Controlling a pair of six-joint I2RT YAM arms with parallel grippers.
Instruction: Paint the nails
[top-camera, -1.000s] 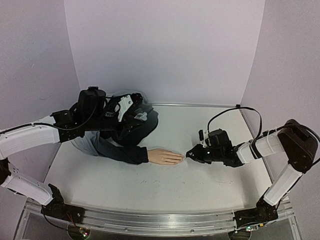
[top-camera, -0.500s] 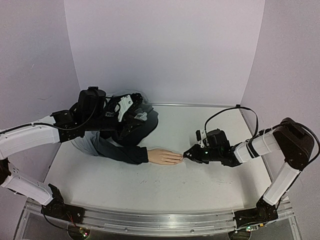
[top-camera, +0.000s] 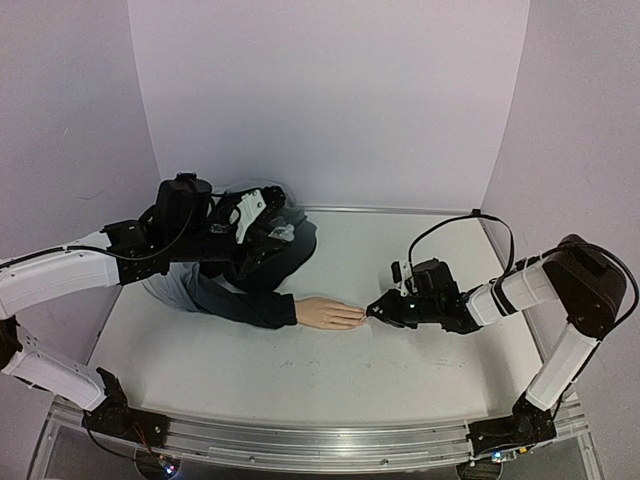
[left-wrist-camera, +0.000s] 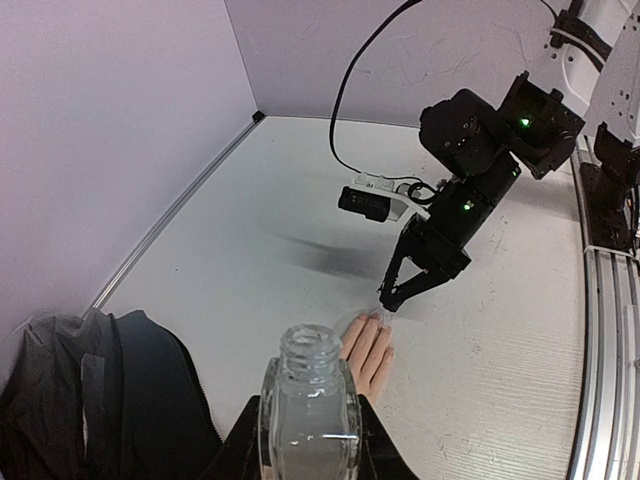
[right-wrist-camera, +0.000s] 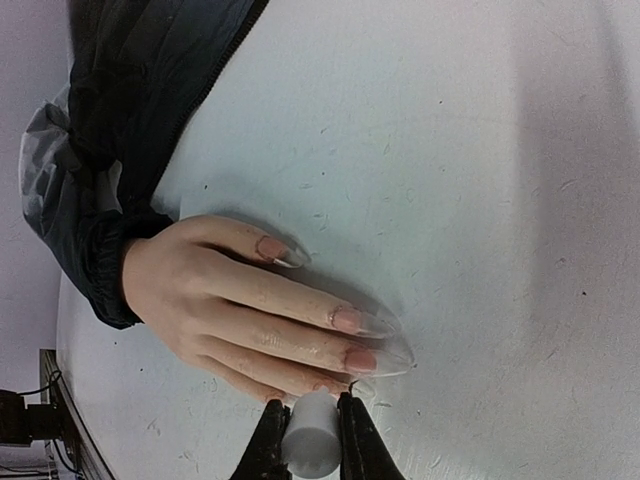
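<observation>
Since a second ago the right arm has crept leftward, bringing the right pincer (top-camera: 374, 311) up against the fingertips of the mannequin hand (top-camera: 326, 313). The left arm has not shifted. The hand lies palm-down on the surface (top-camera: 300, 370), its dark sleeve (top-camera: 250, 300) trailing off to the left. The nails (right-wrist-camera: 360, 357) point toward the right arm.

The right pincer is nearly closed, clamped on a small white cap (right-wrist-camera: 308, 432), probably the brush handle. A dark sliver beyond it looks like the bristle, just beside the outermost fingertip. The left pincer (left-wrist-camera: 308, 455) is closed round an open glass bottle (left-wrist-camera: 310, 385), held upright back over the sleeve.

This looks like the painting step itself — brush arriving at the first nail. The next move calls for a light, short stroke along that nail, with no pressure that would shove the hand.
</observation>
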